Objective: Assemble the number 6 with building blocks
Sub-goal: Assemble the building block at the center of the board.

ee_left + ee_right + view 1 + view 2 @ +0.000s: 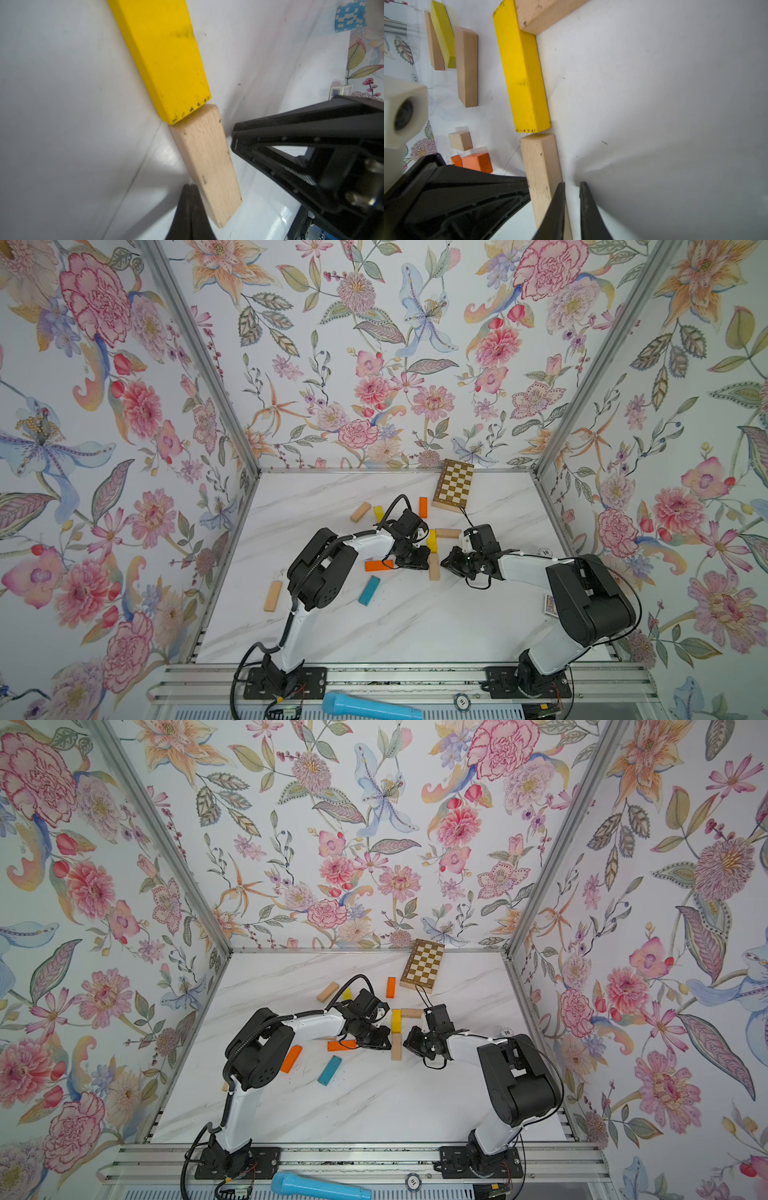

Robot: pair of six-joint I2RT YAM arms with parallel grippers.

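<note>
In both top views three building blocks lie end to end mid-table: a beige bar (pixel 448 533), a yellow block (pixel 432 540) and below it a beige block (pixel 434 567) (pixel 396 1047). My left gripper (pixel 428 563) (pixel 190 186) is shut and empty, its tip against one long side of that beige block (pixel 207 158). My right gripper (pixel 443 562) (pixel 572 184) stands on the other side, slightly open with nothing between its fingers, one finger touching the beige block (pixel 540 162). The yellow block (pixel 523 79) nearly meets it. No whole number 6 shows.
Loose blocks lie around: orange (pixel 379 565), teal (pixel 369 590), beige (pixel 272 596), beige (pixel 360 512), yellow (pixel 378 513), orange (pixel 423 507). A chequered board (pixel 454 486) leans at the back wall. A blue microphone (pixel 370 707) lies on the front rail.
</note>
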